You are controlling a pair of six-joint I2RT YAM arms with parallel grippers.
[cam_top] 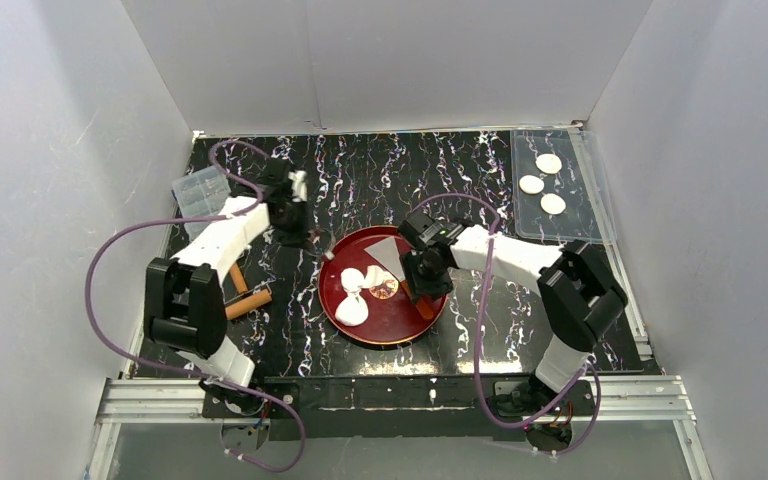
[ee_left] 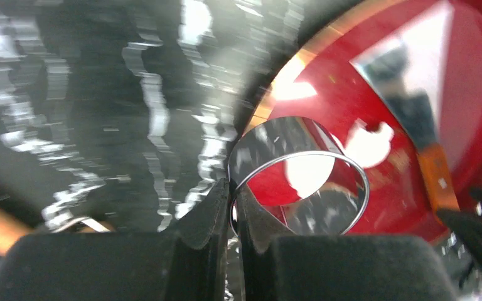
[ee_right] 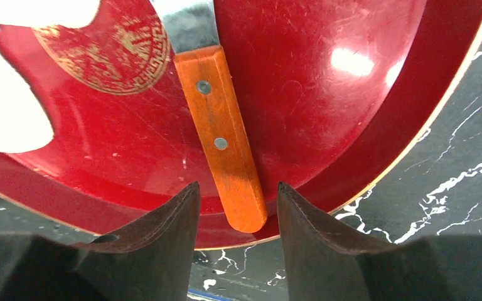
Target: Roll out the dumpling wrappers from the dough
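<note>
White dough (cam_top: 352,296) lies in ragged scraps on the left half of the red plate (cam_top: 400,330). Three round dumpling wrappers (cam_top: 548,163) rest on the clear tray at the back right. My left gripper (ee_left: 232,188) is shut on the wall of a shiny metal ring (ee_left: 301,175), held by the plate's left rim; in the top view this gripper (cam_top: 295,225) is left of the plate. My right gripper (ee_right: 238,191) stands open, its fingers on either side of the end of the scraper's orange handle (ee_right: 223,138), with gaps on both sides.
The scraper's metal blade (cam_top: 390,255) lies on the plate. A wooden rolling pin (cam_top: 247,302) rests by the left arm. A clear plastic box (cam_top: 200,190) stands at the back left. The clear tray (cam_top: 585,225) fills the back right corner. White walls enclose the table.
</note>
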